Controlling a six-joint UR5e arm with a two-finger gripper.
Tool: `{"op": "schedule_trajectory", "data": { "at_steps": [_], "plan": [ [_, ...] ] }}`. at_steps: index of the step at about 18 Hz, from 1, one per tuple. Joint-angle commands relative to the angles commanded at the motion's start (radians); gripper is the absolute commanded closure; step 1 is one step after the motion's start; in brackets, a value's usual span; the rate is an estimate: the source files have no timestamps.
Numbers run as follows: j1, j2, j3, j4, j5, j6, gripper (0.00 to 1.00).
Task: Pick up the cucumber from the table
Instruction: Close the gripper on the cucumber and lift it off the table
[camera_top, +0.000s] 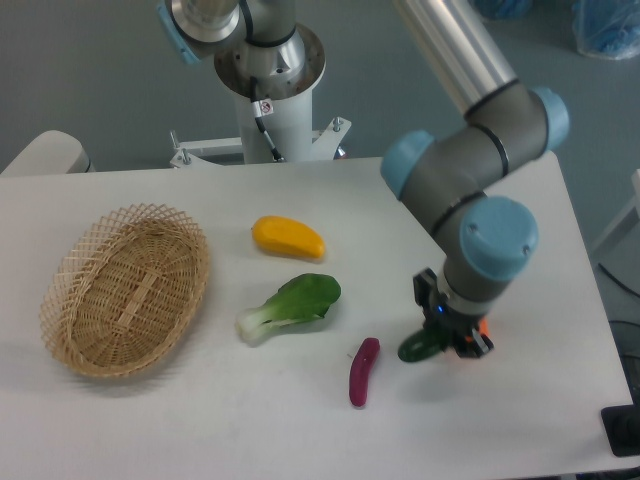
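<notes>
The cucumber (416, 347) is a glossy dark green piece at the right front of the white table (300, 420). Only its left end shows; the rest is hidden under my gripper (447, 343). The gripper points straight down onto it, with the black fingers on either side of the cucumber and seemingly closed on it. I cannot tell whether the cucumber rests on the table or is lifted.
A slim purple eggplant (363, 371) lies just left of the cucumber. A leafy bok choy (293, 304) and a yellow-orange vegetable (288, 238) lie mid-table. A wicker basket (125, 288) stands at the left. The robot base (270, 90) stands at the back.
</notes>
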Motion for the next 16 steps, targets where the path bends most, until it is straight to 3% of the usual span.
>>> {"op": "schedule_trajectory", "data": {
  "at_steps": [5,16],
  "plan": [
    [-0.002,-0.058,0.081,-0.011,0.009,0.018,0.97],
    [-0.020,-0.068,0.086,-0.002,0.012,0.018,0.97]
  ]
}}
